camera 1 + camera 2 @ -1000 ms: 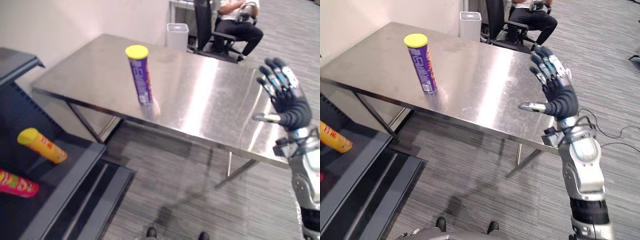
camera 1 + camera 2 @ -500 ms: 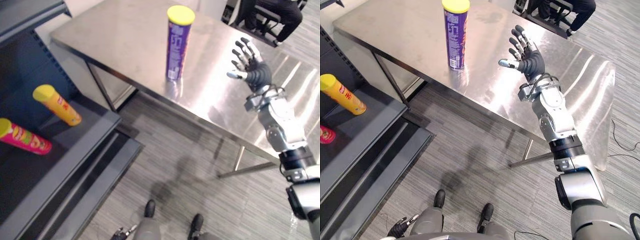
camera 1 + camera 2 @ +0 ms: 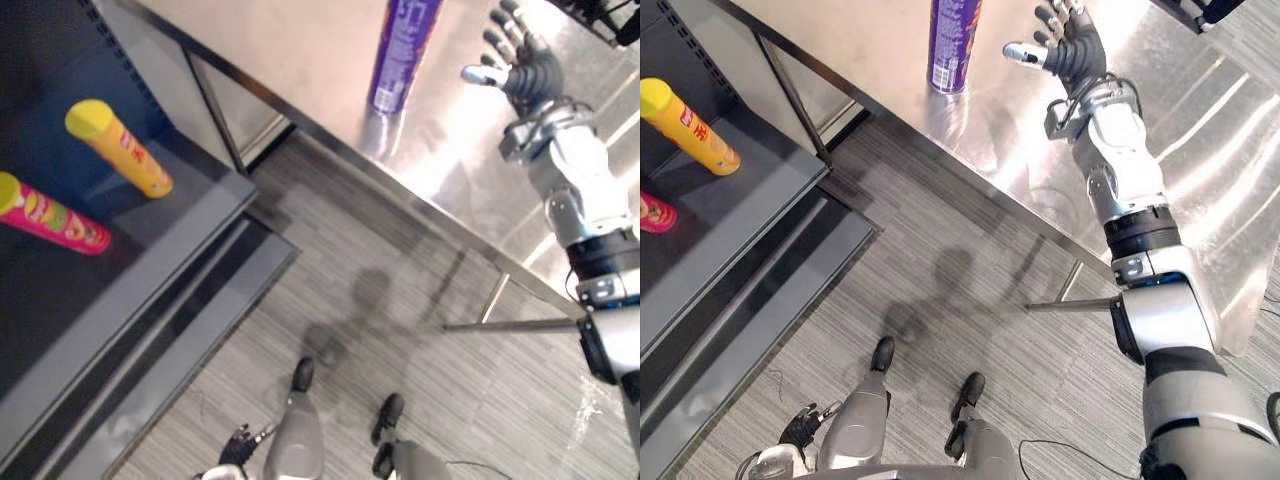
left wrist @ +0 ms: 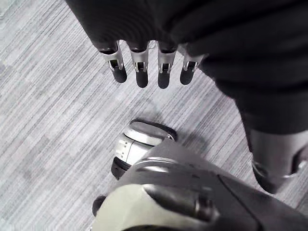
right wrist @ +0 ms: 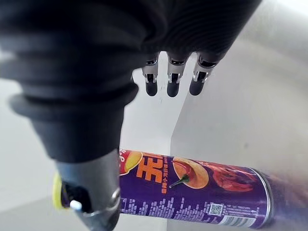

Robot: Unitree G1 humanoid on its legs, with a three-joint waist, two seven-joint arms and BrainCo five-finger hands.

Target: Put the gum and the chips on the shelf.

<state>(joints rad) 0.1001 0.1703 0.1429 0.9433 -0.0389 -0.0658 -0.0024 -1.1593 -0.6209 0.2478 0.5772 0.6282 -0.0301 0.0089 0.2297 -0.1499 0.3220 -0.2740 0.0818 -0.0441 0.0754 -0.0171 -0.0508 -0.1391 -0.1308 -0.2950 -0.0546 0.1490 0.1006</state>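
Right hand (image 3: 1075, 50), fingers spread wide and holding nothing, has closed in within a second from well apart to just beside the purple chips can (image 3: 952, 40); a grasp looks near. Standing on its base near the bench (image 3: 1200, 150) edge, the can has its long axis vertical, lid end up. Left hand (image 4: 144, 29) hangs relaxed over the floor (image 4: 48, 120).

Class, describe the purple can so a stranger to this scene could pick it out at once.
Find the shiny steel table; near its front edge, just beside the robot's open right hand, stands the purple can. It alone is purple and upright on the table, whereas the yellow can and the red can stand on the dark shelf.
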